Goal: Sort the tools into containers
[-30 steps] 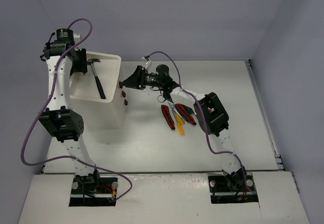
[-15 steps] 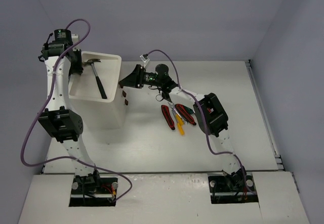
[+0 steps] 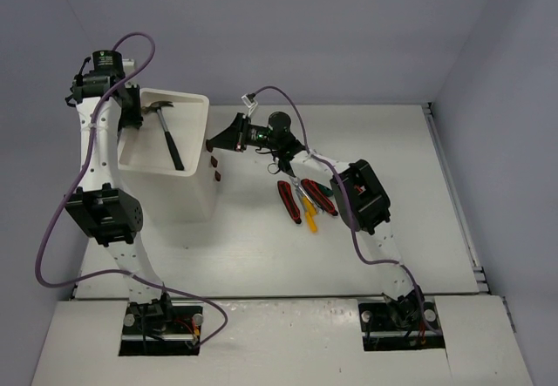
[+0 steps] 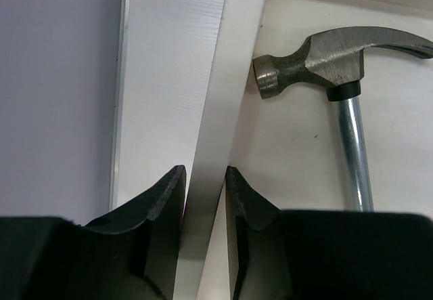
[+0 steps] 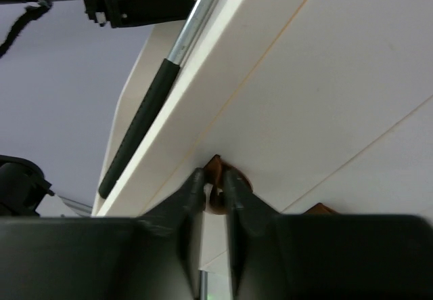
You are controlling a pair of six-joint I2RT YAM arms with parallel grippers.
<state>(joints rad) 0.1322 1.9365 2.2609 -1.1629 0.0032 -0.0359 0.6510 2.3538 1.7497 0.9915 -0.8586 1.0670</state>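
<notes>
The white cabinet is standing at the left side of the tabletop, and both arms are reaching to it. The left hand is coming down over the far left corner of the top tray, and its two dark fingers are pinching the thin white tray rim between them, one inside the tray and one outside, nearly closed on the wall. The hammer is lying flat in that tray, its steel head sitting just beside the gripped rim and its black grip pointing toward the near side. The right hand is reaching in from the right against the cabinet's front, just under the tray's edge, and its fingers are squeezing narrowly on the top dark-red drawer handle; the drawer is looking flush with the front as far as I can tell. The other tools are lying together on the tabletop to the right of the cabinet, partly under the right arm: red-and-black utility knives, a yellow-handled screwdriver and a green-handled screwdriver, all close against one another.
</notes>
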